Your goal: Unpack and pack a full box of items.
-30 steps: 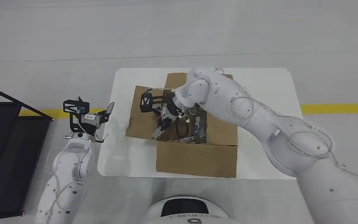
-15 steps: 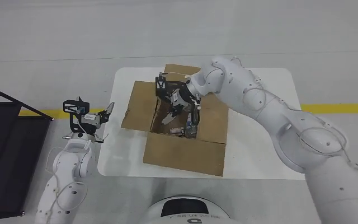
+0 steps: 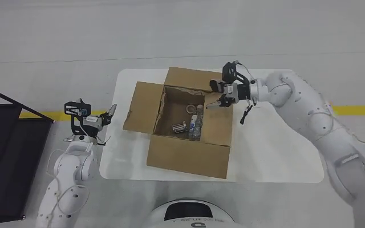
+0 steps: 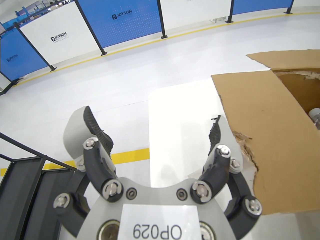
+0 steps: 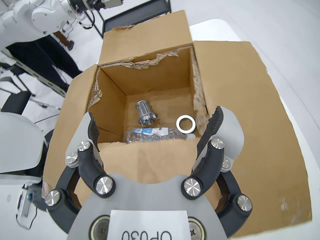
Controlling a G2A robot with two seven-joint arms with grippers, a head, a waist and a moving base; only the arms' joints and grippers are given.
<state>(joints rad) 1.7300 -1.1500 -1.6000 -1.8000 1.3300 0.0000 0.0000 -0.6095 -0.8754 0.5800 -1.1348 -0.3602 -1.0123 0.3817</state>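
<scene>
**Open cardboard box with three items inside, right gripper poised above**

A cardboard box (image 3: pixel 188 155) is being shown standing on a white bench (image 3: pixel 268 145), with its flaps folded outward and their torn edges showing. Three things are lying on its floor. A clear plastic bottle (image 5: pixel 155 134) is lying on its side, a flat metal ring (image 5: pixel 185 124) is lying just beside the bottle's cap end, and a ribbed metal part (image 5: pixel 145 113) is lying near the bottle's middle.

The right gripper (image 5: pixel 153 111) is being held above the box's right flap, with its jaws spread wide and nothing between them. The left gripper (image 4: pixel 151 113) is being held off the bench's left edge, near the left flap, likewise spread and empty.

Unpacking is judged to be the step in hand. To do it well, the right gripper should be lowered straight down between the walls, clear of the ragged flap edges. The bottle looks smooth and crushable, so it should be taken gently across its middle. The flat ring is likely to be the hardest pick and should be gripped by its rim.
</scene>
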